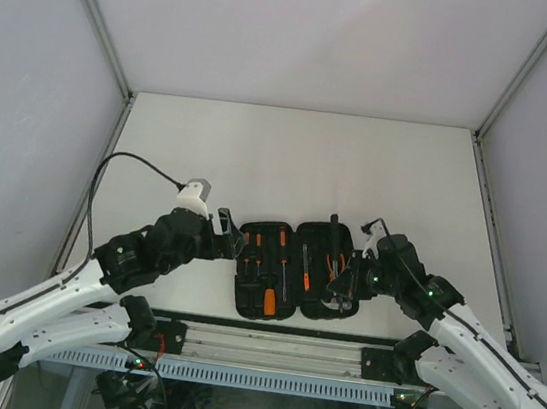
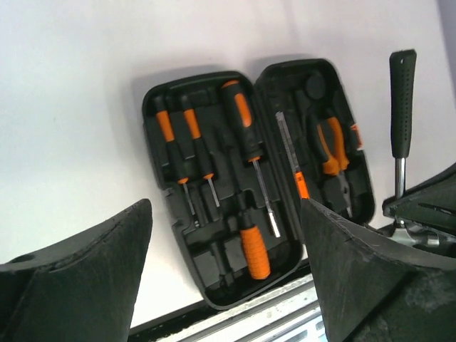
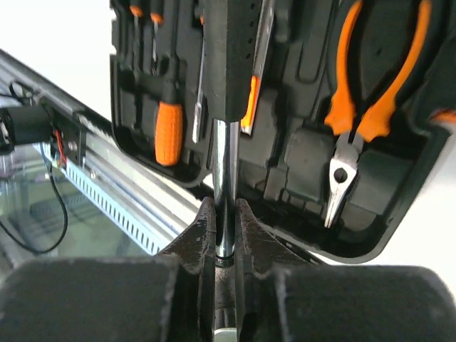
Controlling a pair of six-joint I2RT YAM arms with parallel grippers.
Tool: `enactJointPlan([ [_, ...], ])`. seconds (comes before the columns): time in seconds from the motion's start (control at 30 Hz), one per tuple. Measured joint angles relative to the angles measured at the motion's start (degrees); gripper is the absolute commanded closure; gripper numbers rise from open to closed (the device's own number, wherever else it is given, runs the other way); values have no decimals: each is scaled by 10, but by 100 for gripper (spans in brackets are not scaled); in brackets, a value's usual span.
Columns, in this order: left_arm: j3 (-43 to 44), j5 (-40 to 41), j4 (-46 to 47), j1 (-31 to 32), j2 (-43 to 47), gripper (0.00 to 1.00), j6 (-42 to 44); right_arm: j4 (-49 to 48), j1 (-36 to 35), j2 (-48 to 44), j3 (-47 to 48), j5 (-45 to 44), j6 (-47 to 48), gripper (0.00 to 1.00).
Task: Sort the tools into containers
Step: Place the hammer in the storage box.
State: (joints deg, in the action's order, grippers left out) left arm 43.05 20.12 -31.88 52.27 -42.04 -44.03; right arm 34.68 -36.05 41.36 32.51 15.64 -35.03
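Hammer (image 3: 229, 57) in your right gripper (image 3: 225, 214), over the open tool case (image 2: 214, 274).
Your right gripper is pinching the hammer's bare steel shaft just below the black handle, and the handle is pointing across the case's right half, beside the needle-nose pliers (image 3: 370, 92). Your left gripper (image 2: 224, 214) is hanging wide apart, gripping nothing, just left of the case. The case is lying open at the near edge of the worktop (image 1: 290, 156), with screwdrivers (image 2: 242, 114) sitting in its left half.
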Motion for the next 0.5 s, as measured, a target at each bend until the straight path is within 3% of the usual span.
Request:
enactJointPlan([
  [0.2, -40, -21, -4, -24, -3, 13, -5, -38, 16, 48, -57, 88, -15, 100],
  [0.5, -45, -40, 5, -33, -6, 14, -5, -101, 22, 118, -66, 122, -18, 100],
])
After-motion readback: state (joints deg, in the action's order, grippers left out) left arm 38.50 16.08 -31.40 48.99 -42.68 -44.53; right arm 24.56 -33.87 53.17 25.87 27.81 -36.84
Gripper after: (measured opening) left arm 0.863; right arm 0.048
